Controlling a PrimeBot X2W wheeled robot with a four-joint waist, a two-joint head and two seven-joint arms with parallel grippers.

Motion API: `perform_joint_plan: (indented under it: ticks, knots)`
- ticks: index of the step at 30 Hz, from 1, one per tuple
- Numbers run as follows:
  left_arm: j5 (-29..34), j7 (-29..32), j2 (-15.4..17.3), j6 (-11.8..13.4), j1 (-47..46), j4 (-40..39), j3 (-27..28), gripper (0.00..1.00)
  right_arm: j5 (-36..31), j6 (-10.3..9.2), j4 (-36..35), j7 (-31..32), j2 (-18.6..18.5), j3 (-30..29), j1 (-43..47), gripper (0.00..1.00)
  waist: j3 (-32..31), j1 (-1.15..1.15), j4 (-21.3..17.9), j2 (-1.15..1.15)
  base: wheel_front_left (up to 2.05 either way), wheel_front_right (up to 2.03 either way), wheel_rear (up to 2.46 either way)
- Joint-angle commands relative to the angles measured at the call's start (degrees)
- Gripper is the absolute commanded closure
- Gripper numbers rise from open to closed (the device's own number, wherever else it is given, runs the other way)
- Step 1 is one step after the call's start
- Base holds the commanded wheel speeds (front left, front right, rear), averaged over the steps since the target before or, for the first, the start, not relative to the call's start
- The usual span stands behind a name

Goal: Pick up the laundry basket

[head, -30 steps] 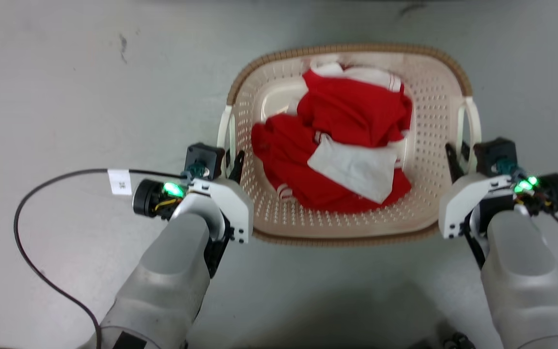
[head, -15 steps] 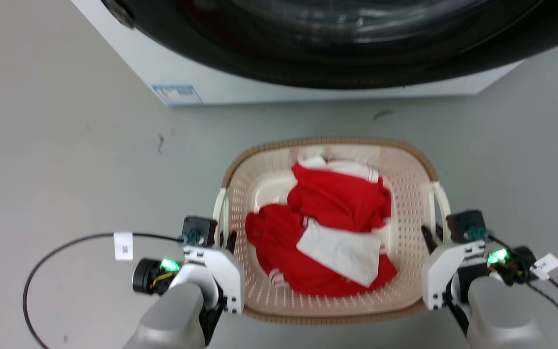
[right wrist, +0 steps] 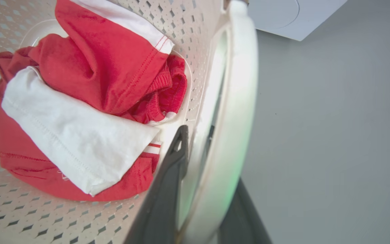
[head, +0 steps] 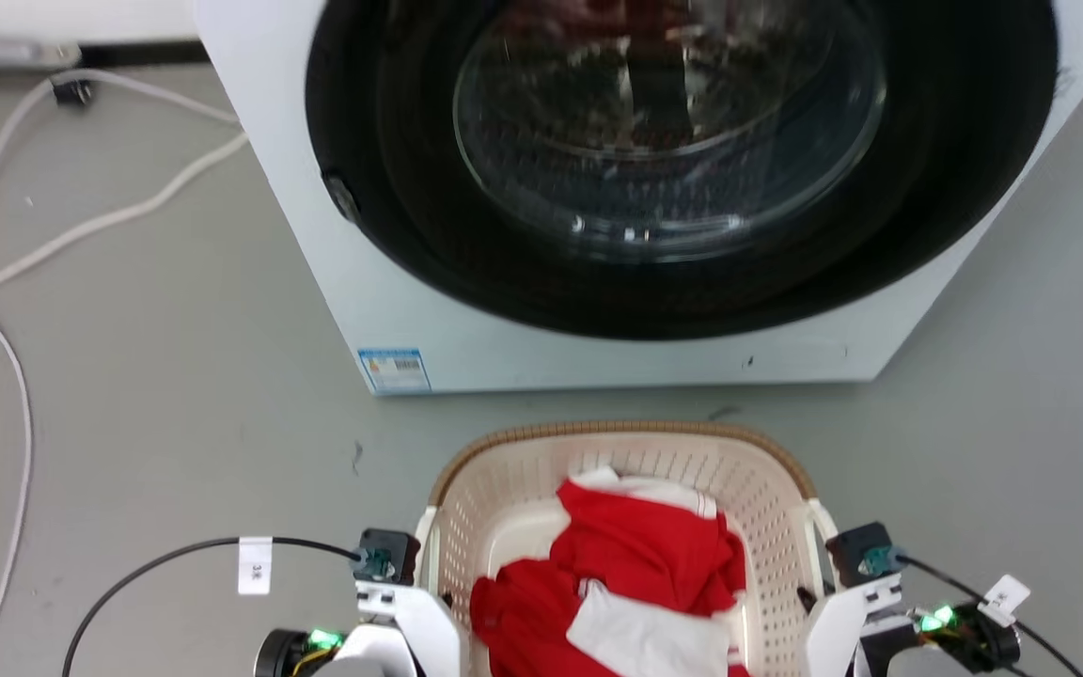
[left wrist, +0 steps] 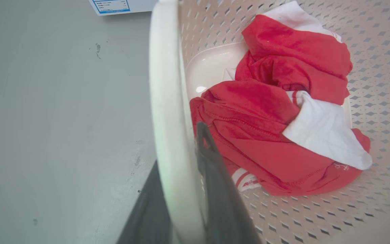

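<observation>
We can read little: the blue-and-white sticker (head: 394, 369) low on the white front-loading washer (head: 335, 282) and the white tag (head: 254, 565) on a black cable (head: 156, 564) are both too small to make out. The cream-white perforated plastic laundry basket (head: 617, 430) with a brown woven-look rim lies just on the near side of the washer and holds crumpled red-and-white garments (head: 645, 564). The wrist views add the grip — the left gripper (left wrist: 178, 152) is clamped on the left white loop handle (left wrist: 163, 84), and the right gripper (right wrist: 212, 156) on the right white loop handle (right wrist: 240, 84), with a dark finger on either side of each.
</observation>
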Motion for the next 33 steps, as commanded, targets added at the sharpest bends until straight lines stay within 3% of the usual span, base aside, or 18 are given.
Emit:
perform_joint_plan:
  ticks: [1, 17, 33]
  knots:
    - [-1.1, 2.6, 0.7, -0.5, 1.7, 0.4, -1.0, 1.00, 2.6, -0.07, 0.5, 3.1, -1.0, 3.9, 2.9, 1.00, -7.8, 0.02, 0.4, 0.00, 0.00, 0.00, 0.00]
    - [-3.3, 13.8, 1.0, -1.4, 0.4, 1.4, -2.9, 1.00, 13.5, -0.06, 0.2, 13.7, -0.9, 15.7, 3.2, 1.00, -13.5, 0.02, 0.7, 0.00, 0.00, 0.00, 0.00]
    - [-4.5, 15.0, 1.6, -1.5, 0.7, 1.6, -4.2, 1.00, 20.1, -0.03, 0.3, 17.4, -0.8, 21.8, 2.3, 1.00, -13.8, 0.02, 0.1, 0.00, 0.00, 0.00, 0.00]
